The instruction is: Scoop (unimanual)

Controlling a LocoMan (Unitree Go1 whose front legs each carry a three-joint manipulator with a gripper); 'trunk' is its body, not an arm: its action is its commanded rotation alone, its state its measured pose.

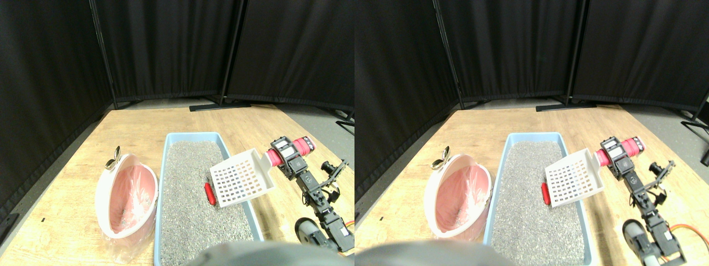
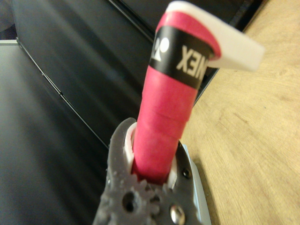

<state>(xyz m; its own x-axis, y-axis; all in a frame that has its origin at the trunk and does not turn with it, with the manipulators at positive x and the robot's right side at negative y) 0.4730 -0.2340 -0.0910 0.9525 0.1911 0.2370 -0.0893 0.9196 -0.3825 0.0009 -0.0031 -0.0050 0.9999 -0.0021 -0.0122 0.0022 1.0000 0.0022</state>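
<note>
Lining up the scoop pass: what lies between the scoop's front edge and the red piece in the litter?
Only bare grey litter separates the white scoop from the red piece, which lies just off its lower left corner, in the stereo pair view.

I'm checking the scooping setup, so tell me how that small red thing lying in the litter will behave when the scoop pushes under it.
The red object is small, so it is probably light. It looks elongated and rounded, so it may roll sideways off the slotted scoop. The loose grey litter will likely give way and let it shift or sink rather than hold it in place.
</note>
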